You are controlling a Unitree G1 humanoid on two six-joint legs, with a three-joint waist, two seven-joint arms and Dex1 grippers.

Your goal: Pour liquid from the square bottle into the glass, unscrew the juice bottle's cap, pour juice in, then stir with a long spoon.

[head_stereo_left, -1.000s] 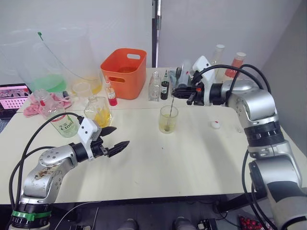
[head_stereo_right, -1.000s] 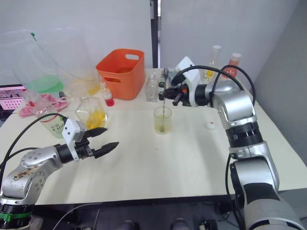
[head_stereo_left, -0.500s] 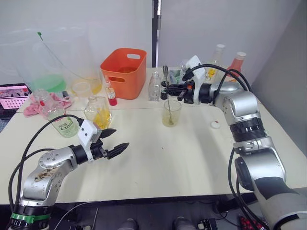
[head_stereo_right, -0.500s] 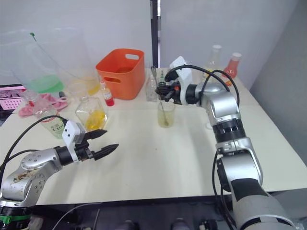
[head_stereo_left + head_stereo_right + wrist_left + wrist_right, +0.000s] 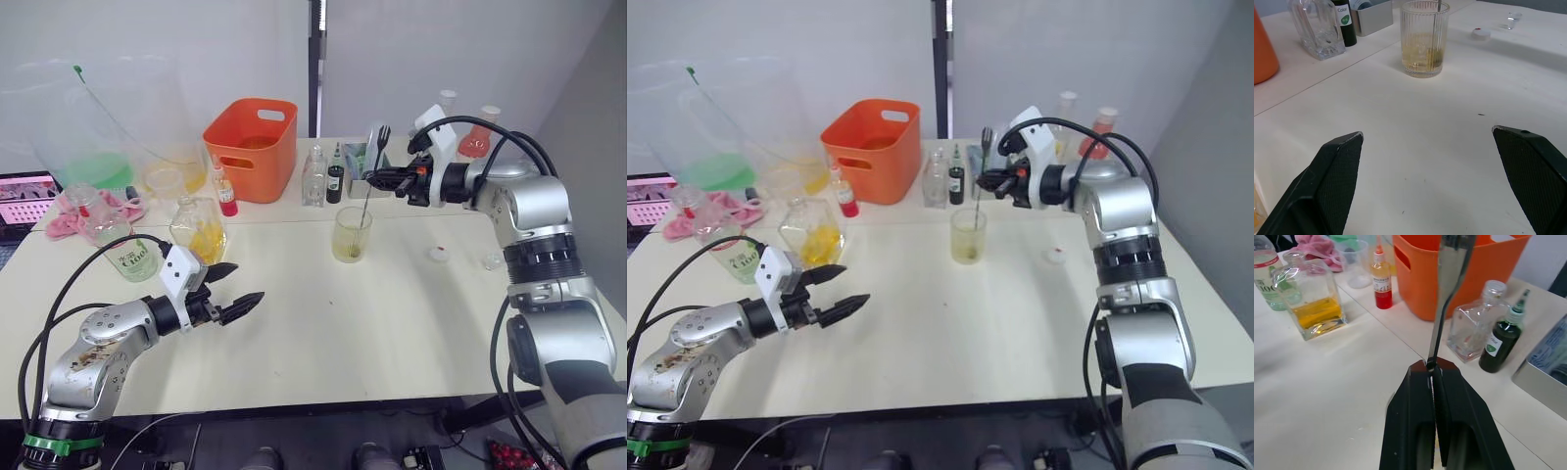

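One long spoon [image 5: 368,192] pinched in right gripper [image 5: 384,178], tip in glass [image 5: 351,234]; left gripper [image 5: 238,287] open.

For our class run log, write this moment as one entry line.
stage: stirring | right gripper: shut on long metal spoon in ribbed glass | left gripper: open, idle

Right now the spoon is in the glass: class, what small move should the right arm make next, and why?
Probably a small circling of the right tool, keeping the spoon low. The tool is shut on the spoon's handle, the bowl sits in the yellowish liquid in the glass, and the handle leans against the rim, so stirring seems to be the step in hand. The left tool hangs open, apart from it.
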